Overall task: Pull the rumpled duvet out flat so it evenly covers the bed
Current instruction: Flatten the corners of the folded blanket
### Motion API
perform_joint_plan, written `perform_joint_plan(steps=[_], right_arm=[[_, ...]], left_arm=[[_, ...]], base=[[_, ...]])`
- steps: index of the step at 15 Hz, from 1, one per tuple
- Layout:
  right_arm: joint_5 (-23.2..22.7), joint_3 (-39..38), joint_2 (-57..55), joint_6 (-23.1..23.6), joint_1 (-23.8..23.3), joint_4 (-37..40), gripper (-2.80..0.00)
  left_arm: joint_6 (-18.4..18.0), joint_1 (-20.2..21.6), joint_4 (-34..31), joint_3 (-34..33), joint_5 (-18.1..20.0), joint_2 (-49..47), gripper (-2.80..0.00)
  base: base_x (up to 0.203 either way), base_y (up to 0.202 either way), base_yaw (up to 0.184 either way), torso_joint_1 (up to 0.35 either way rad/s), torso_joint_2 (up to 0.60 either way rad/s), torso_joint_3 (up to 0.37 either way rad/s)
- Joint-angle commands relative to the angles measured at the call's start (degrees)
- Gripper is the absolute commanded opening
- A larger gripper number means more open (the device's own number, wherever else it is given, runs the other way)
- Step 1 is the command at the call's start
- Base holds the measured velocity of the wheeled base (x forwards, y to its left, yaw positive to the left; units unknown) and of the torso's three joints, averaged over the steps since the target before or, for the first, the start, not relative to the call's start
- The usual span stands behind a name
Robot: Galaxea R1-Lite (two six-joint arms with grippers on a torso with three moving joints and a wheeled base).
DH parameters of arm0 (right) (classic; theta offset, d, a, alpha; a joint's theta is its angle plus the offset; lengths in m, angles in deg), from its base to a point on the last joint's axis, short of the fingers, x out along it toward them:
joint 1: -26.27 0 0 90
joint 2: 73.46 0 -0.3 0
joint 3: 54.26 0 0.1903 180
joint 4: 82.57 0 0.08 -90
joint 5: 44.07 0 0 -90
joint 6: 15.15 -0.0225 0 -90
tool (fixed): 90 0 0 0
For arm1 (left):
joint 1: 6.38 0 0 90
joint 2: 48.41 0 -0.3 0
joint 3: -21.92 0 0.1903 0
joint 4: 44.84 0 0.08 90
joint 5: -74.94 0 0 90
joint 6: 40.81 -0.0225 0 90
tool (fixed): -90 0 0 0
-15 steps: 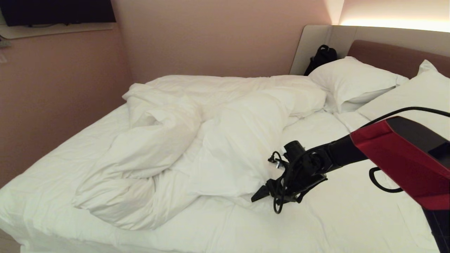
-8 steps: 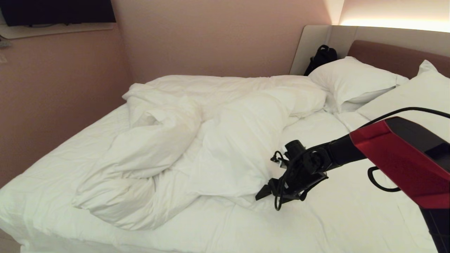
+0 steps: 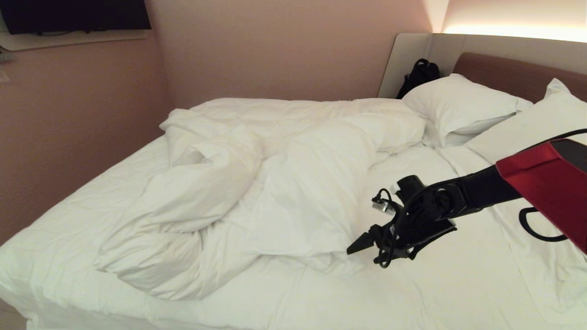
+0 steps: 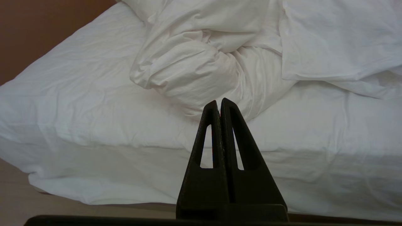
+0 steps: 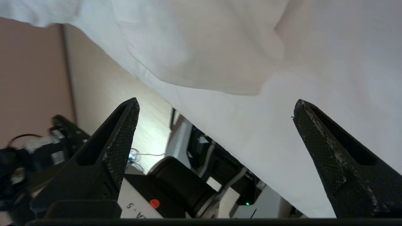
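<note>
Your right end effector (image 3: 367,243), fingers spread, empty, has backed off duvet (image 3: 257,192) edge toward pillows (image 3: 458,110); no grasp yet, duvet remains bunched. Left end effector (image 4: 220,105) clenched.

Two white pillows (image 3: 458,107) at headboard; black bag (image 3: 419,75) behind; dark screen (image 3: 75,13) on wall.

The head view looks forward and down from above the bed (image 3: 293,298), its near edge closest, taking in the whole mattress up to the 2 pillows (image 3: 458,107) and headboard (image 3: 518,73). The left wrist view sits high, off the mattress edge, facing down across it at the rumpled duvet (image 4: 201,59). The right wrist view hangs close above the sheet, tilted back toward the robot's own base (image 5: 188,185). All 3 share the duvet's near fold.
</note>
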Motion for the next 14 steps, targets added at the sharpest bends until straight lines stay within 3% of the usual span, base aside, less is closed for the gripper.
perform_joint_plan(steps=[1, 9, 12, 14], right_arm=[[-10.54, 1.04, -0.08, 0.60, -0.93, 0.16, 0.00], [-9.68, 5.74, -5.44, 0.43, -1.04, 0.18, 0.00], [-6.96, 6.95, -6.07, -0.54, -0.57, -0.09, 0.00], [-2.63, 8.25, -7.00, -1.96, 0.32, -0.10, 0.00]], left_arm=[[-0.01, 0.00, -0.06, -0.01, 0.00, 0.00, -2.80], [-0.01, 0.00, 0.00, 0.07, 0.00, 0.00, -2.80], [-0.01, 0.00, 0.00, -0.01, 0.00, 0.00, -2.80], [-0.01, 0.00, 0.00, -0.01, 0.00, 0.00, -2.80]], base=[[0.000, 0.000, 0.000, 0.000, 0.00, 0.000], [0.000, 0.000, 0.000, 0.000, 0.00, 0.000], [0.000, 0.000, 0.000, 0.000, 0.00, 0.000], [0.000, 0.000, 0.000, 0.000, 0.00, 0.000]])
